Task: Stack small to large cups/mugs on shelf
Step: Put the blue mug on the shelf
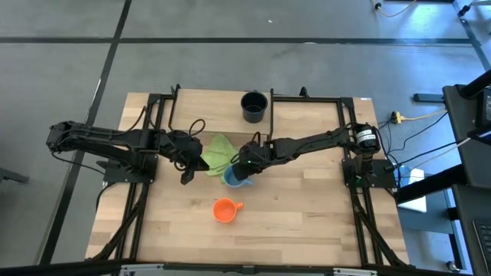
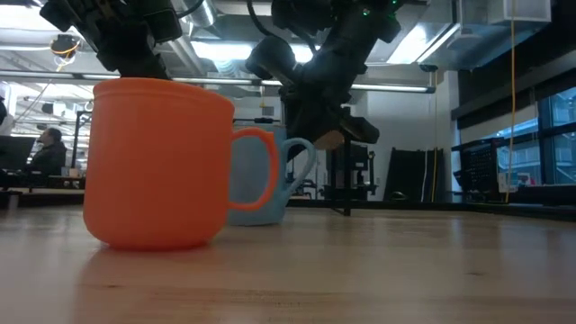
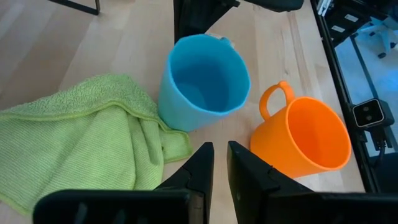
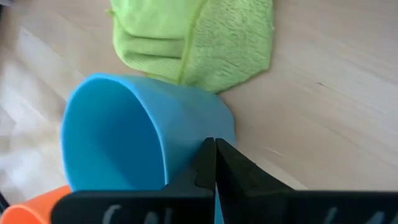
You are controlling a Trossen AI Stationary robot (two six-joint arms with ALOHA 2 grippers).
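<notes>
I have the right gripper [image 1: 244,170] over the middle of the wooden bench, directly above the medium light blue handled mug [image 1: 232,178], which stands upright beside the crumpled green cloth [image 1: 219,152]. In the right wrist view its two dark fingers [image 4: 207,163] are pressed together against the mug's [image 4: 134,134] outer wall near the rim; they look clenched, but I cannot tell whether anything, such as the handle, is pinched between them, since the contact spot is hidden behind the fingers. The left gripper [image 1: 186,175] hangs just to the cloth's left, its fingers [image 3: 198,168] nearly closed with only a thin slit between them and nothing in it; from its wrist camera I see the blue mug [image 3: 202,81] open side up, the cloth [image 3: 81,146] touching its base, and the small orange handled mug [image 3: 305,137] just beside it. From above, the orange mug [image 1: 224,209] sits nearer the bench's front edge, apart from the blue one. The larger dark navy mug [image 1: 254,106] stands alone by the back edge, near its middle. In the low view the orange mug [image 2: 162,162] fills the foreground and hides most of the blue mug [image 2: 270,175], so only its handle side shows. I cannot make out the low light-wood shelf as separate from the bench in any view.
</notes>
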